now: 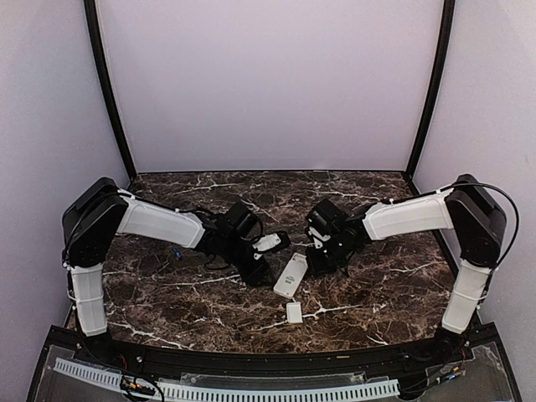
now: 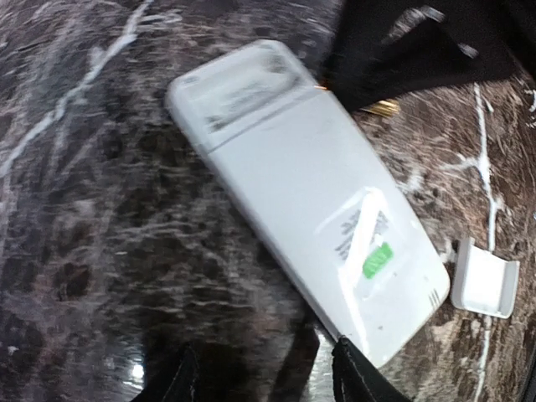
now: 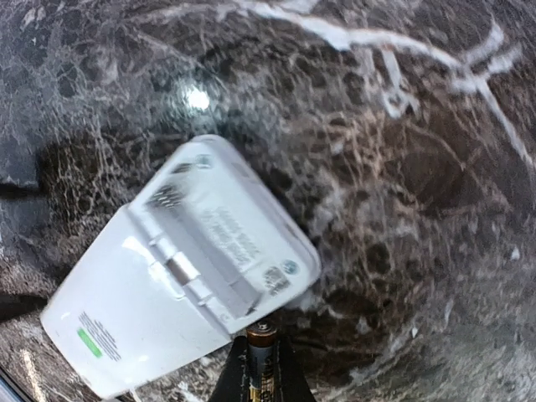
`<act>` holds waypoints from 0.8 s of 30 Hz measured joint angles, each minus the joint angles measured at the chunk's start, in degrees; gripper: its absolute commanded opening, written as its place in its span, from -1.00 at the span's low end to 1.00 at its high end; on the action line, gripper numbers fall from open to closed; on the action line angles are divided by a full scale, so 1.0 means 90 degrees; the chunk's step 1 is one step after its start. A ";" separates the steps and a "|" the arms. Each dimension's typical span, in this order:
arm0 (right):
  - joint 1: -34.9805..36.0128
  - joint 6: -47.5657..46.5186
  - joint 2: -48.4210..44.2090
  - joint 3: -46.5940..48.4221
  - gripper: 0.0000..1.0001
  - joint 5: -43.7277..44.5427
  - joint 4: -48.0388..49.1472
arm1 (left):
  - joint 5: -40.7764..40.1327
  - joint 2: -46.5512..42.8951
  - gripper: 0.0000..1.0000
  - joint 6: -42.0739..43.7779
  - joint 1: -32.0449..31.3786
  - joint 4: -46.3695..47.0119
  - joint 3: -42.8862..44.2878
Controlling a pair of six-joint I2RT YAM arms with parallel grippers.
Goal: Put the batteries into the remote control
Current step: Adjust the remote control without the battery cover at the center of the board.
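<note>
The white remote control (image 1: 291,275) lies back up on the marble table between both grippers. Its battery bay (image 3: 213,239) is uncovered. It also shows in the left wrist view (image 2: 310,193) and the right wrist view (image 3: 142,310). My right gripper (image 3: 261,373) is shut on a battery (image 3: 261,347) with a copper end, held right at the remote's edge beside the bay. In the top view the right gripper (image 1: 320,261) is right of the remote. My left gripper (image 2: 268,381) is open and empty, one fingertip (image 2: 352,368) touching the remote's long edge. The second battery is not visible.
The small flat white cover (image 1: 295,312) lies on the table just in front of the remote, and shows in the left wrist view (image 2: 486,280). The right arm's black gripper body (image 2: 419,50) hangs over the remote's bay end. The table's front edge (image 1: 251,347) is near.
</note>
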 measured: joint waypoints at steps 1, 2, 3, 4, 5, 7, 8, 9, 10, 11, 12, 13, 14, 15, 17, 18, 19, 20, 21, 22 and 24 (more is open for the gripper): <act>-0.0029 -0.0080 0.0085 0.0097 -1.00 -0.0007 0.0015 | 0.0041 -0.0051 0.04 0.0005 -0.0109 0.0005 -0.0075; -0.0070 -0.0185 0.0199 0.0231 -1.00 -0.0024 0.0053 | 0.0075 -0.0083 0.03 0.0005 -0.0185 0.0002 -0.0121; -0.0114 -0.0301 0.0333 0.0389 -1.00 -0.0044 0.0109 | 0.0124 -0.0109 0.02 0.0002 -0.0265 0.0000 -0.0160; -0.0143 -0.0410 0.0452 0.0527 -1.00 -0.0058 0.0146 | 0.0155 -0.0119 0.02 -0.0002 -0.0321 -0.0005 -0.0175; -0.0175 -0.0563 0.0644 0.0772 -1.00 -0.0100 0.0177 | 0.0194 -0.0134 0.01 -0.0007 -0.0374 -0.0019 -0.0189; -0.0204 -0.0818 0.0993 0.1234 -1.00 -0.0187 0.0182 | 0.0272 -0.0197 0.02 -0.0017 -0.0408 -0.0051 -0.0265; -0.0233 -0.0945 0.1180 0.1479 -1.00 -0.0274 0.0211 | 0.0287 -0.0236 0.02 -0.0022 -0.0408 -0.0068 -0.0301; -0.0240 -0.1073 0.1384 0.1732 -1.00 -0.0379 0.0282 | 0.0284 -0.0282 0.01 -0.0027 -0.0406 -0.0100 -0.0350; -0.0238 -0.1171 0.1547 0.1931 -1.00 -0.0483 0.0333 | 0.0282 -0.0321 0.02 -0.0027 -0.0406 -0.0141 -0.0386; -0.0223 -0.1268 0.1678 0.2101 -1.00 -0.0602 0.0391 | 0.0274 -0.0362 0.02 -0.0027 -0.0406 -0.0185 -0.0420; -0.0206 -0.1365 0.1778 0.2222 -1.00 -0.0721 0.0435 | 0.0267 -0.0401 0.01 -0.0027 -0.0406 -0.0233 -0.0449; -0.0192 -0.1438 0.1846 0.2314 -1.00 -0.0823 0.0444 | 0.0267 -0.0432 0.01 -0.0027 -0.0398 -0.0262 -0.0478; -0.0172 -0.1520 0.1911 0.2416 -1.00 -0.0937 0.0442 | 0.0272 -0.0459 0.01 -0.0027 -0.0393 -0.0282 -0.0503; -0.0153 -0.1586 0.1967 0.2509 -1.00 -0.1015 0.0440 | 0.0277 -0.0474 0.01 -0.0029 -0.0391 -0.0294 -0.0517; -0.0117 -0.1715 0.2069 0.2710 -1.00 -0.1141 0.0406 | 0.0287 -0.0488 0.00 -0.0051 -0.0389 -0.0316 -0.0527; -0.0114 -0.1770 0.2086 0.2781 -1.00 -0.1183 0.0393 | 0.0301 -0.0498 0.01 -0.0056 -0.0389 -0.0330 -0.0527; -0.0112 -0.1826 0.2089 0.2834 -1.00 -0.1209 0.0355 | 0.0316 -0.0520 0.00 -0.0058 -0.0389 -0.0357 -0.0529; -0.0109 -0.1872 0.2086 0.2880 -1.00 -0.1224 0.0321 | 0.0335 -0.0556 0.00 -0.0061 -0.0389 -0.0374 -0.0532; -0.0112 -0.1936 0.2084 0.2939 -1.00 -0.1236 0.0291 | 0.0352 -0.0627 0.00 -0.0063 -0.0376 -0.0391 -0.0551; -0.0119 -0.2021 0.2072 0.2992 -1.00 -0.1239 0.0270 | 0.0386 -0.0746 0.01 -0.0075 -0.0345 -0.0406 -0.0576; -0.0131 -0.2208 0.1979 0.3019 -1.00 -0.1253 0.0228 | 0.0481 -0.1161 0.01 -0.0126 -0.0284 -0.0415 -0.0680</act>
